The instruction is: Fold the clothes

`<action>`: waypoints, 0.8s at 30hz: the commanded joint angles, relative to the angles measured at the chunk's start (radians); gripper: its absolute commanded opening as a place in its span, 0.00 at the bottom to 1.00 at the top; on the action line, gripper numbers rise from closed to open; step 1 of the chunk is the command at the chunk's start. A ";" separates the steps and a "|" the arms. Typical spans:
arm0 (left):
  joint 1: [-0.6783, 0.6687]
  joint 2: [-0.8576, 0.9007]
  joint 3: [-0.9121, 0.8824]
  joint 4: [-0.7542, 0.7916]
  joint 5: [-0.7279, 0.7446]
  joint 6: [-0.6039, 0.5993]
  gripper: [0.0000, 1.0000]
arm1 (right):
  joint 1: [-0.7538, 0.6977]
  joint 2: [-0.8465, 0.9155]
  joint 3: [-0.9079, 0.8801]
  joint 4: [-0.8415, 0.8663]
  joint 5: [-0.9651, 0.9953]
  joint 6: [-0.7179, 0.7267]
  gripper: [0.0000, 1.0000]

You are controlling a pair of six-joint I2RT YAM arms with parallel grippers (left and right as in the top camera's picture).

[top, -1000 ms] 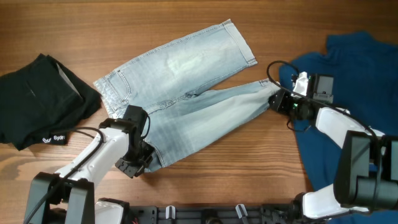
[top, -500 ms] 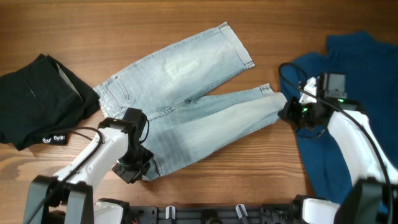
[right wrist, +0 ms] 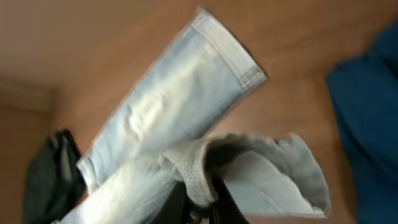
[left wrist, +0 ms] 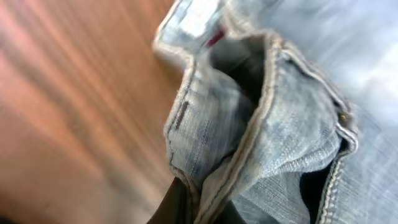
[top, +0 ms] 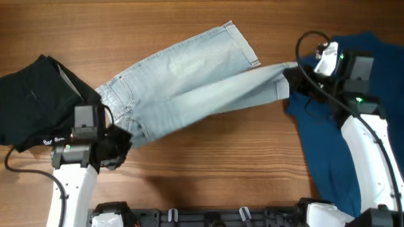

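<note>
The pale faded-blue jeans (top: 189, 82) lie across the middle of the table, one leg flat, the other lifted and stretched between both arms. My left gripper (top: 117, 144) is shut on the waistband (left wrist: 249, 143) at the jeans' left end. My right gripper (top: 291, 79) is shut on the hem of the lifted leg (right wrist: 205, 168), held above the table near the other leg's hem (right wrist: 230, 53). The black garment (top: 38, 104) with small white lettering lies at the left. The dark-blue garment (top: 353, 151) lies at the right under my right arm.
Bare wooden table (top: 221, 164) shows in front of and behind the jeans. A black rail (top: 208, 217) with fittings runs along the near edge. A cable (top: 300, 44) loops from my right arm above the blue garment.
Both arms have lifted. The right gripper carried the leg hem up and back toward the other leg's hem. The left gripper drew the waistband left, toward the black garment.
</note>
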State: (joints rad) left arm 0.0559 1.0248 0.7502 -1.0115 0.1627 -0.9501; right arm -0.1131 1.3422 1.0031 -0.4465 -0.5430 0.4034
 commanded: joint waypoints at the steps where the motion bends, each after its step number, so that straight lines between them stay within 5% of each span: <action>1: 0.027 0.013 0.017 0.125 -0.061 0.027 0.04 | 0.043 0.101 0.026 0.135 -0.036 0.107 0.04; 11: 0.028 0.243 0.017 0.524 -0.270 0.027 0.04 | 0.154 0.423 0.026 0.678 -0.062 0.259 0.04; 21: 0.093 0.277 0.017 0.529 -0.273 0.027 0.09 | 0.203 0.610 0.026 1.007 -0.083 0.377 0.06; 22: 0.093 0.277 0.017 0.530 -0.273 0.027 0.14 | 0.208 0.619 0.026 1.022 -0.083 0.387 0.09; 24: 0.093 0.277 0.017 0.531 -0.273 0.027 0.36 | 0.211 0.631 0.026 1.042 -0.079 0.388 0.48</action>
State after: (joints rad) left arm 0.1368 1.2984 0.7528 -0.4850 -0.0708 -0.9283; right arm 0.0864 1.9469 1.0126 0.5690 -0.6132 0.7628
